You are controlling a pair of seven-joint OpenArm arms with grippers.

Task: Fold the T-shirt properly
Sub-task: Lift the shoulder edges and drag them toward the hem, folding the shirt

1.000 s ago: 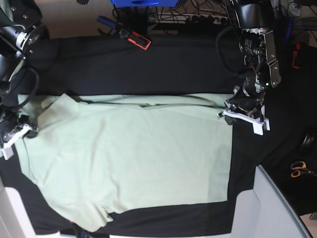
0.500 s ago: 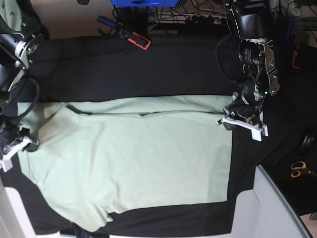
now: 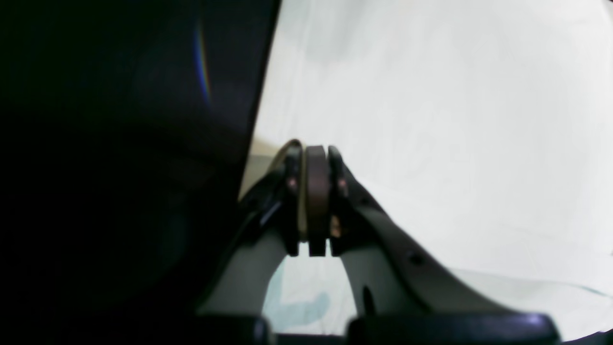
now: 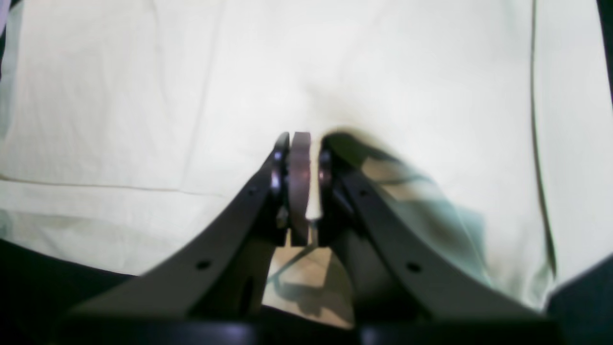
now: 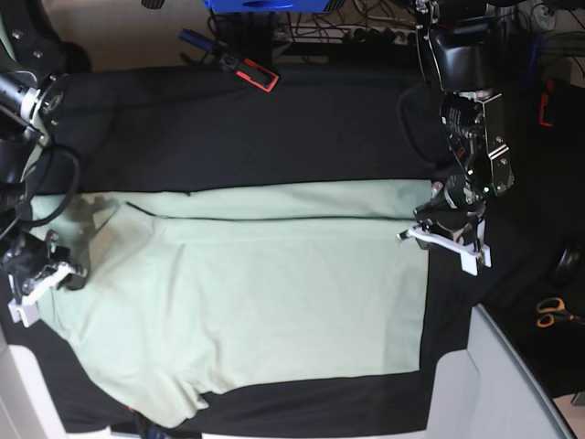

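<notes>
Pinching the T-shirt [image 5: 274, 293] at opposite edges — left gripper [image 5: 437, 236] and right gripper [image 5: 41, 279]. Both jaws pressed together on cloth — fabric stretched between them.

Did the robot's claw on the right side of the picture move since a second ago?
Yes. The left gripper slid a little down the picture, away from the red tool at the table's far edge, pulling the T-shirt edge along.

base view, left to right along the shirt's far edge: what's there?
right gripper → T-shirt → left gripper → scissors
</notes>
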